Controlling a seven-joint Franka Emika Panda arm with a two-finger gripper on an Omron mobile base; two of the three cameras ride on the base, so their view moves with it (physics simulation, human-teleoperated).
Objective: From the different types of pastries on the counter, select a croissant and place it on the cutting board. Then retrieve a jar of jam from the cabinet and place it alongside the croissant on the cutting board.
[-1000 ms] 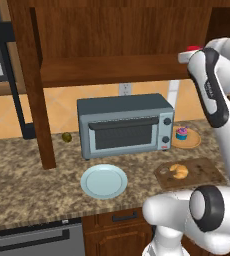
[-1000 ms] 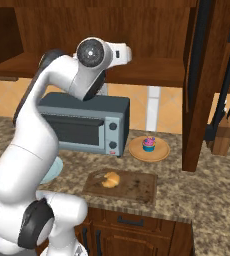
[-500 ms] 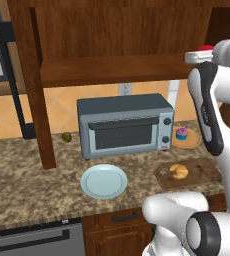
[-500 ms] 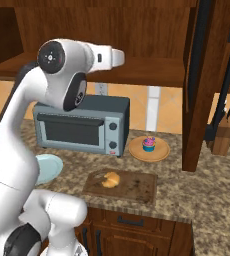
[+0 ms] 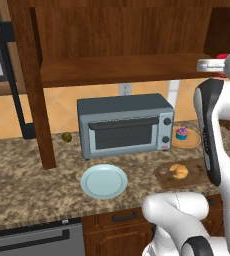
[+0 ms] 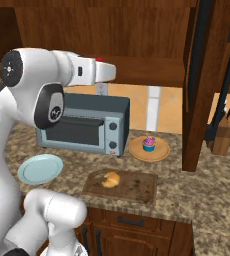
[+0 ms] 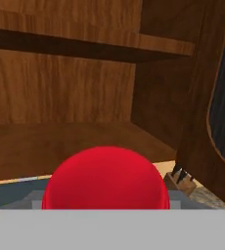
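My arm has swung further out from the cabinet [image 5: 112, 45] since a moment ago. The jar of jam [image 7: 105, 178] crowds my hand view, hiding the tool's tips, so I cannot tell its grip.

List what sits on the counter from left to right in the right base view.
Light-blue plate → toaster oven → croissant on the cutting board → pink-frosted cupcake on its tan plate → knife block.
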